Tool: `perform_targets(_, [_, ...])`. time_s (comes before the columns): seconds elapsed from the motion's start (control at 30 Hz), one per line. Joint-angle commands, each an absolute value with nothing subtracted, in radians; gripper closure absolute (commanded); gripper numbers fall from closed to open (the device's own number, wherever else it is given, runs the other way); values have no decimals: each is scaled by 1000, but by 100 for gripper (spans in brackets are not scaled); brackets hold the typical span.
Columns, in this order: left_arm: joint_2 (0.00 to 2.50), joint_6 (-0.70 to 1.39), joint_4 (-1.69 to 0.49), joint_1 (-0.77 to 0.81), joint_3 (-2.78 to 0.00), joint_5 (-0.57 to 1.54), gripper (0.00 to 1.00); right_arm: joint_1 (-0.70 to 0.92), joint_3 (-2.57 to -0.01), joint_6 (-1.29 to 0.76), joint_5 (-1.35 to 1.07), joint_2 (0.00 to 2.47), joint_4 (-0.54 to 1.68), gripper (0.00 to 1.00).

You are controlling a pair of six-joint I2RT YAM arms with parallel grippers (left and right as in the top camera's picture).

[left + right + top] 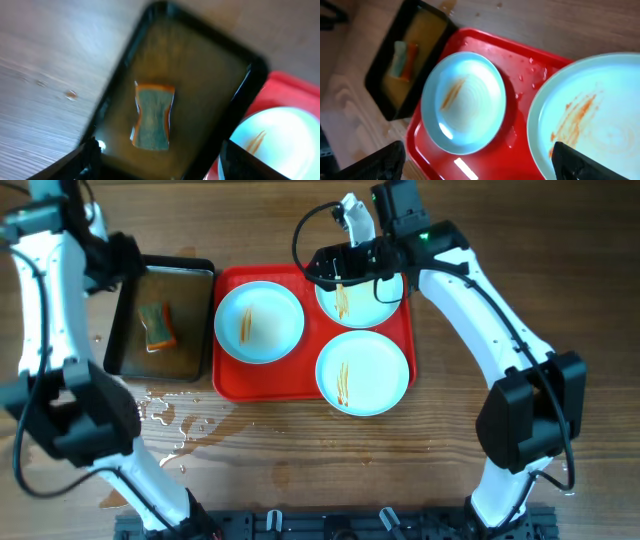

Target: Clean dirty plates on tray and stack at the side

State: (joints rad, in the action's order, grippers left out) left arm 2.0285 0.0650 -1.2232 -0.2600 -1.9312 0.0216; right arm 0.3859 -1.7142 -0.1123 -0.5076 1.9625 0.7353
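Observation:
The red tray (225, 375) lies mid-table with three pale plates on it, each streaked with orange sauce: one at the left (259, 321), one at the back right (372, 305), one at the front right (363, 372). My right gripper (340, 266) hovers over the tray's back edge by the back-right plate. In the right wrist view it (485, 167) is open and empty above the tray (520, 145), between the left plate (464, 102) and the back-right plate (590, 115). My left gripper (122, 258) is open and empty (160, 172) above the black pan.
A black pan (190, 275) with brownish liquid and a green-and-orange sponge (155, 325) sits left of the tray; both also show in the left wrist view, the pan (200, 65) and the sponge (152, 117). Water drops (165, 415) lie on the wooden table in front of the pan.

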Motion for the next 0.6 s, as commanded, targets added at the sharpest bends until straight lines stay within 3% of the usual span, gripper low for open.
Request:
perform_targets(0.0, [2096, 85, -1208, -228, -1855, 82, 29, 428, -1699, -161, -369, 1973, 743, 6])
perform_targets(0.2, [2140, 189, -1122, -205, -1700, 42, 31, 439, -1697, -208, -362, 1973, 757, 6])
perform_targets(0.57, [2140, 80, -831, -216, -1516, 33, 32, 442, -1695, -220, -329, 1973, 762, 6])
